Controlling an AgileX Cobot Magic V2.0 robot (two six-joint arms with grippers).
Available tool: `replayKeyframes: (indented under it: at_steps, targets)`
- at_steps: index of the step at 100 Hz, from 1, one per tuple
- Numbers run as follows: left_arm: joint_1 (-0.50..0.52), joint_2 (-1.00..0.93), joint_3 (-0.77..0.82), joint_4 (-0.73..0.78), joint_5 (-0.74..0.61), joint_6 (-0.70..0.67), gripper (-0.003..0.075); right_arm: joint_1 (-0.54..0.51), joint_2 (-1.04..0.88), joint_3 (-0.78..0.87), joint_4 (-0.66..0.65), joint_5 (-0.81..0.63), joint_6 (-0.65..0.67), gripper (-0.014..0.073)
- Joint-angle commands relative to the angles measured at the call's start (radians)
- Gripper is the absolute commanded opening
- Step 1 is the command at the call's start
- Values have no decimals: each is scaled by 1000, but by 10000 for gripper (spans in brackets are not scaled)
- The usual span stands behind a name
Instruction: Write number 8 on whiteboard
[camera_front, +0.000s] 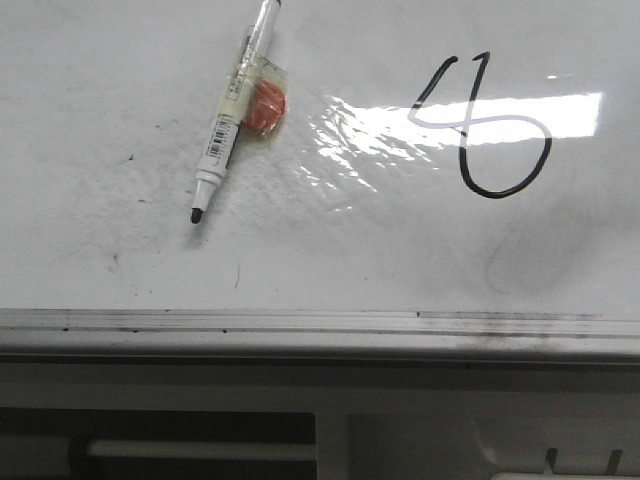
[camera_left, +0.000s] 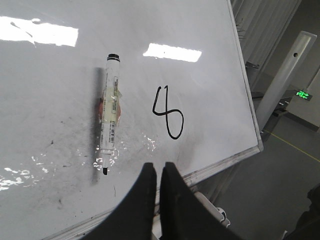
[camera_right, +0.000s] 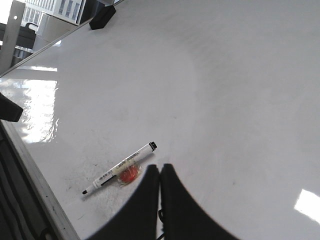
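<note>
You are looking at a whiteboard (camera_front: 120, 100) that is lying flat and covering the bench, with its silver rail (camera_front: 300, 322) running along the near edge. The number 8 (camera_front: 480, 125) is sitting toward the right side, a little back from that near edge; its lower loop is round and closed, but the top is staying open, so it is reading almost like a 4. I judge the writing is finished or nearly finished, though the open top may need one more stroke.

The marker (camera_front: 232, 115) is lying uncapped on the board toward the left side, well apart from the figure, with its tip pointing to the near edge. An orange lump (camera_front: 267, 108) under clear tape is fixed on its barrel, probably to give the fingers a better hold.

Both arms are hovering above the board and holding nothing. The left gripper (camera_left: 158, 172) is showing its fingers together, with only a thin slit between them, near the marker tip. The right gripper (camera_right: 159, 175) is also having its fingers pressed together, beside the marker's back end.
</note>
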Motion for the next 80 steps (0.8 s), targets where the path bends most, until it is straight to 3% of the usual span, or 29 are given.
replayKeyframes:
  at_steps: [1, 38, 45, 50, 55, 72, 80]
  targets:
    - [-9, 7, -20, -7, 35, 3, -20, -7, 11, -21, 18, -75, 4, -43]
    - [-7, 7, -19, -9, 32, 3, -20, -7, 11, -21, 18, -75, 4, -43]
    - [15, 7, -17, 34, -24, 1, -20, -7, 11, -21, 18, -75, 4, -43]
    - [45, 7, -9, 174, -27, -21, -20, -7, 11, -21, 18, -75, 4, -43]
    - [87, 5, -2, 418, -11, -131, -20, -7, 11, -21, 18, -75, 4, -43]
    - [282, -45, 25, 1256, 39, -907, -20, -7, 11, -21, 18, -75, 4, -43]
    - [363, -96, 45, 1510, 83, -1126, -20, -7, 11, -21, 18, -75, 4, -43]
